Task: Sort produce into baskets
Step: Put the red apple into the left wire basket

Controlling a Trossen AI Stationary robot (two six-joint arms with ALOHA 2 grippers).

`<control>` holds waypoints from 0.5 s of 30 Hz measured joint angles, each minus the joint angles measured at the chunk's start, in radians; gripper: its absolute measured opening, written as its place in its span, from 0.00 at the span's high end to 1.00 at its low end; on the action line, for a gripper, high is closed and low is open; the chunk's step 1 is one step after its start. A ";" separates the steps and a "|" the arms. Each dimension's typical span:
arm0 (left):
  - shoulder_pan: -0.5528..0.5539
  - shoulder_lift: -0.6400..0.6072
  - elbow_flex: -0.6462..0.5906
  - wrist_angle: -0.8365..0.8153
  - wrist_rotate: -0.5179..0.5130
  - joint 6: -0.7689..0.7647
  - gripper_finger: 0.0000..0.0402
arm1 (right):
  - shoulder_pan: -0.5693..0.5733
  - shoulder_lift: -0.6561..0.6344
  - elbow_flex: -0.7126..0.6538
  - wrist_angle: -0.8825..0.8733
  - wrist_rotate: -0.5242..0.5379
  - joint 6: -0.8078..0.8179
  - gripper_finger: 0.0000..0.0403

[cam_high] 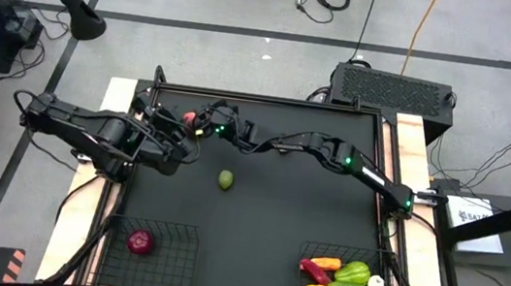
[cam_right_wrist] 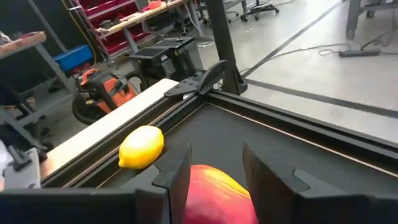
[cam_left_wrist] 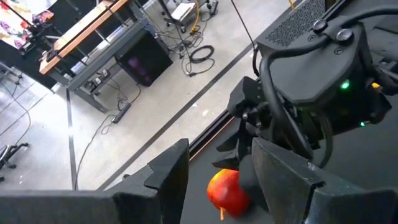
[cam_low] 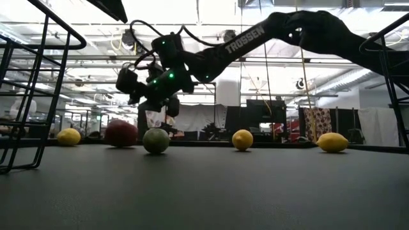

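A red apple [cam_high: 188, 115] rests on the black table near its far left corner. My right gripper [cam_right_wrist: 216, 155] has reached across to it and hovers just above it, open. The apple [cam_right_wrist: 217, 193] shows between and ahead of the gripper's fingers, untouched. My left gripper [cam_left_wrist: 219, 149] is open and holds nothing. It hangs close by on the left and looks at the apple [cam_left_wrist: 227, 190]. A green lime [cam_high: 226, 178] lies mid-table. Three lemons [cam_low: 69, 136] [cam_low: 242, 139] [cam_low: 332, 142] lie along the far side. The left basket [cam_high: 153, 225] holds a purple onion [cam_high: 139, 241]. The right basket [cam_high: 345, 252] holds peppers, a cucumber and garlic.
Both baskets stand at the near edge, left and right, and their wire walls frame the low view. A raised rim [cam_right_wrist: 205, 87] runs round the table's far left corner. One lemon [cam_right_wrist: 142, 146] lies beside the apple, near that rim. A black grilled box [cam_high: 394, 87] stands beyond the far edge.
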 joint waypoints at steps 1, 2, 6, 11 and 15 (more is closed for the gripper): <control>0.000 0.000 0.000 0.000 0.000 0.000 0.55 | -0.002 0.002 0.000 0.002 -0.001 0.008 0.66; 0.000 0.000 0.000 0.000 0.000 0.000 0.55 | -0.004 0.006 0.000 0.011 -0.001 0.012 0.66; 0.000 0.000 0.000 0.000 -0.001 0.001 0.55 | -0.014 0.016 0.000 0.006 -0.047 0.020 0.66; 0.000 0.000 0.000 0.001 -0.001 0.001 0.55 | -0.015 0.034 0.000 0.017 -0.129 0.024 0.66; 0.000 0.000 0.000 0.001 -0.002 0.001 0.55 | -0.010 0.041 0.000 -0.001 -0.136 0.020 0.66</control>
